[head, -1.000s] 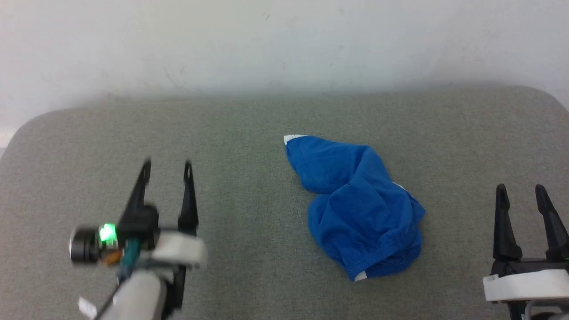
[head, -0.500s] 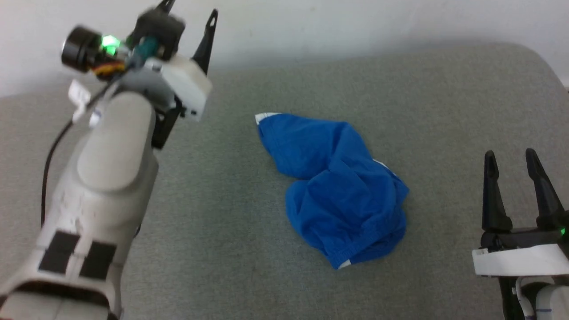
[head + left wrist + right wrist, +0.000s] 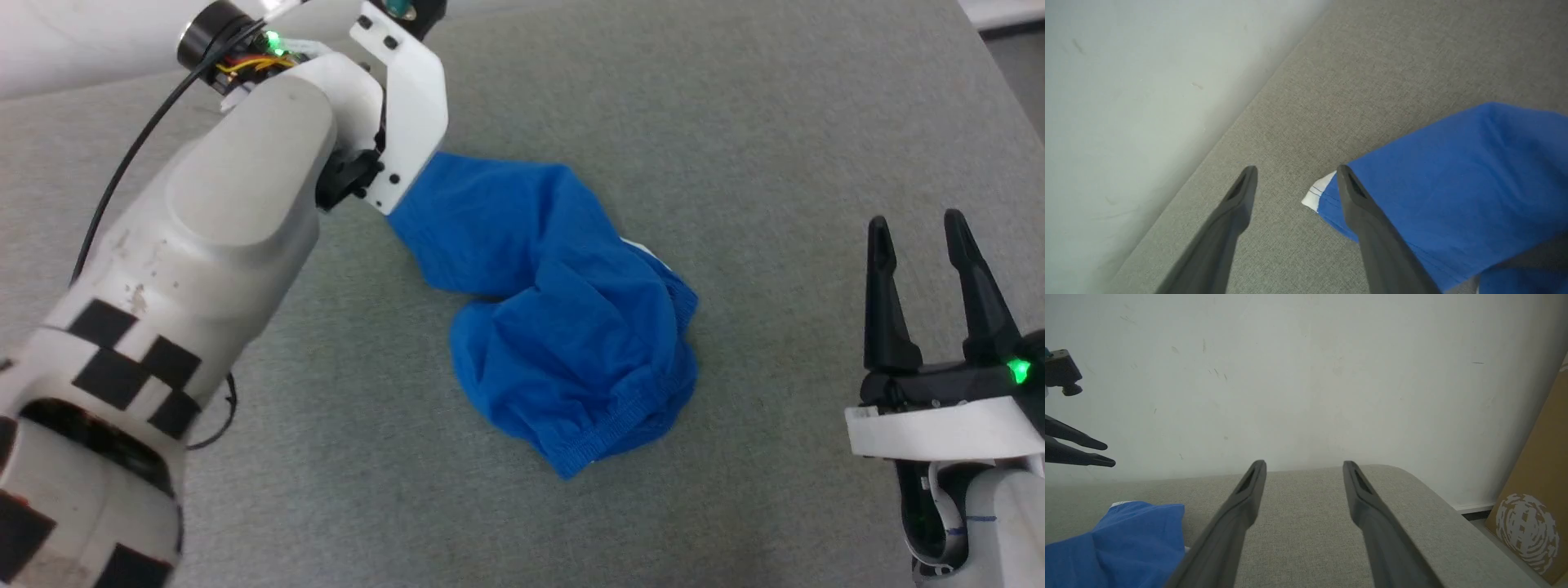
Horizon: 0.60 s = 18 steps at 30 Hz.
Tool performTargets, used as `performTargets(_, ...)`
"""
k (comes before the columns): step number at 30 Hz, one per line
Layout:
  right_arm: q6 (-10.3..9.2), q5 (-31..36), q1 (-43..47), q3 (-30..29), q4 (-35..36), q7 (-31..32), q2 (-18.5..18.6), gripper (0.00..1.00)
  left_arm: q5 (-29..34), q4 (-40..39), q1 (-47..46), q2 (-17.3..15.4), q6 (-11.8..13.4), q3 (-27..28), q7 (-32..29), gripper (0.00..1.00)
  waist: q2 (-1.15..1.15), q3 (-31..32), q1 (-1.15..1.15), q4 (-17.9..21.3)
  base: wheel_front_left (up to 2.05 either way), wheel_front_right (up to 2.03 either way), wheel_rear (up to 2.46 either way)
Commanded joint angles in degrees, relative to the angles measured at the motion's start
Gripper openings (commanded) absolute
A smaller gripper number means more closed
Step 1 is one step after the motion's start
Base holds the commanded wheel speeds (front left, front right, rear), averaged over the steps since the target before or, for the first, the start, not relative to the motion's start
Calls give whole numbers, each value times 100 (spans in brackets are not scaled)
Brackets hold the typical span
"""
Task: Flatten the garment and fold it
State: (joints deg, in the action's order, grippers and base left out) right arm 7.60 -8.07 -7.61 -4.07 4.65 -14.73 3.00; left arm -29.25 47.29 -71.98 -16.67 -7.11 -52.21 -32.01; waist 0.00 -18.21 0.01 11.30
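The garment (image 3: pixel 563 327) lies crumpled on the grey table (image 3: pixel 775 122) at the middle of the head view, running from 11 o'clock down to 5 o'clock. Its 11 o'clock end is hidden there behind the left arm (image 3: pixel 229 220), which comes in from 8 o'clock. Folds cover most of the white trim, and a sliver shows at the 2 o'clock side.

The left gripper (image 3: pixel 1296 171) is cut off at the top edge of the head view. Its wrist view shows the fingers spread wide and empty. One finger overlaps the garment's white corner (image 3: pixel 1318 192) at 6 o'clock of that view, and whether it touches the cloth cannot be told.

The right gripper (image 3: pixel 916 222) sits at 4 o'clock of the head view, well apart from the garment, fingers wide with nothing between them. In its wrist view only a blue edge of the garment shows at 8 o'clock. A cardboard box (image 3: pixel 1535 522) at 4 o'clock is cut off by the frame, its printed mark too blurred to read.
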Motion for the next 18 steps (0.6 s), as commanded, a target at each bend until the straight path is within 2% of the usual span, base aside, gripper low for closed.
performTargets(1,-11,-43,-124,24,-23,-27,-13,100,-234,-112,-195,-142,-36,-289,-244,100,0,-433,-1,404,0,0,0)
performTargets(5,-11,-91,-254,96,-58,-27,-13,100,-963,-320,-433,-548,-36,-1168,-1080,100,0,-604,-1,571,0,0,0)
performTargets(7,-11,-121,-292,103,-67,-27,-13,100,-1162,-394,-513,-709,-37,-1555,-1305,100,0,-658,-1,628,0,0,0)
performTargets(11,-11,-153,-342,146,-99,-27,-13,100,-1503,-418,-424,-906,-37,-1912,-1346,100,0,-717,-1,706,0,0,0)
performTargets(16,-11,-110,-359,128,-134,-27,-13,100,-1691,-422,-176,-975,-37,-2065,-1249,100,0,-705,-1,626,0,0,0)
performTargets(17,-11,-91,-364,118,-136,-27,-13,100,-1731,-447,-136,-976,-37,-2078,-1242,44,0,-687,-1,588,0,0,0)
performTargets(18,-11,-66,-360,104,-135,-27,-13,100,-1751,-484,-109,-979,-37,-2088,-1217,0,0,-655,-1,535,0,0,0)
